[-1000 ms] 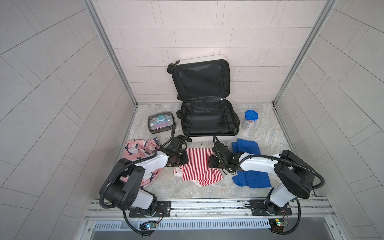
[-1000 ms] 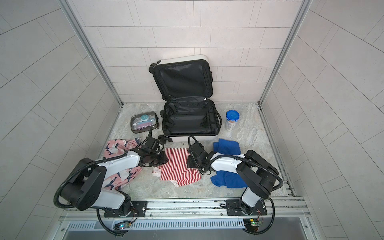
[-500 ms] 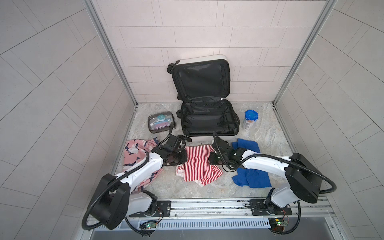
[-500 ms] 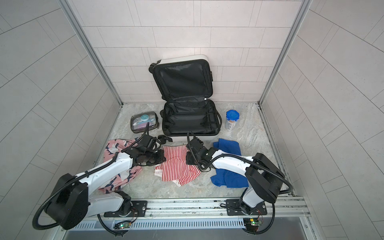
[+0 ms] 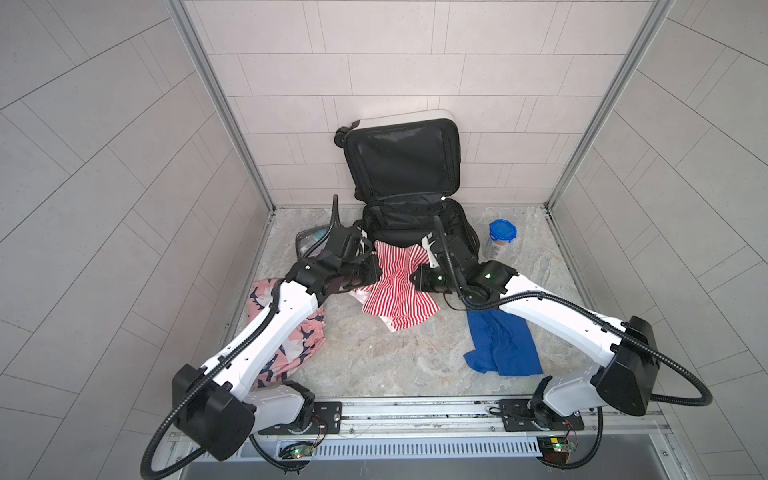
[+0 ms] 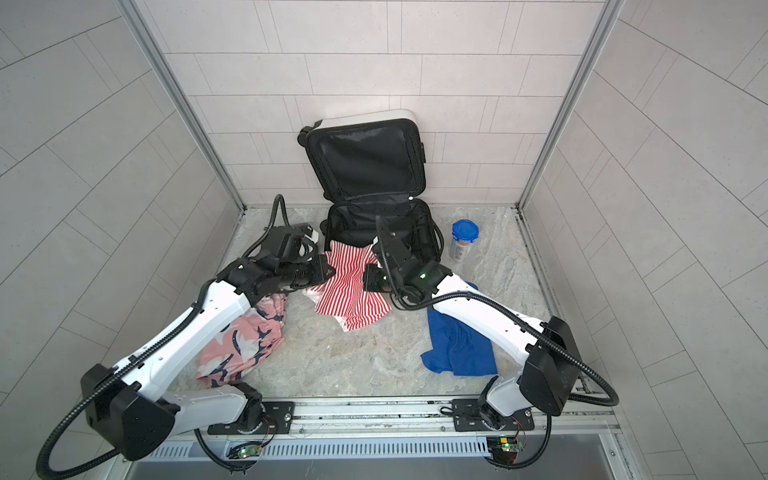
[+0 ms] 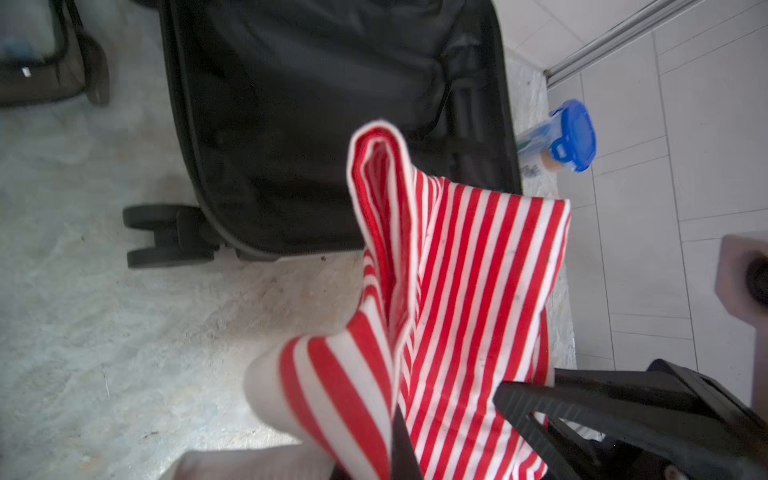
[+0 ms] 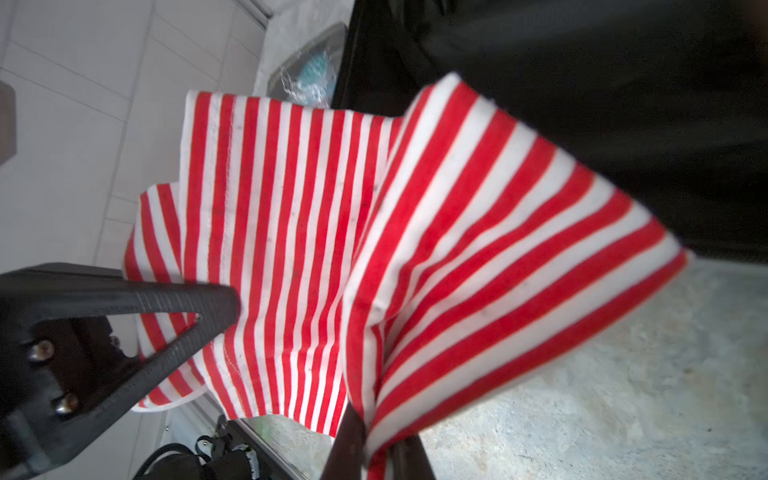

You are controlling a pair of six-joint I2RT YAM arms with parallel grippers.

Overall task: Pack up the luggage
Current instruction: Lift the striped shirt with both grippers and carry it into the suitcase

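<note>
Red-and-white striped fabric garment [image 5: 399, 286] is now lifted from the floor toward the rim of the open white hard-shell black-lined suitcase [image 5: 401, 164] at the back wall, its top corners clamped in left gripper [image 5: 371, 254] and right gripper [image 5: 424, 254], presumably kept spread for loading.

Bright, even light; soft shadows; wide-angle bowing at edges; wrist views blurred.

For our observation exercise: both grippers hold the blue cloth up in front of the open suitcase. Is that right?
No. Both top views show the left gripper and right gripper holding up the red-and-white striped garment in front of the open suitcase; the blue cloth lies on the floor.
</note>
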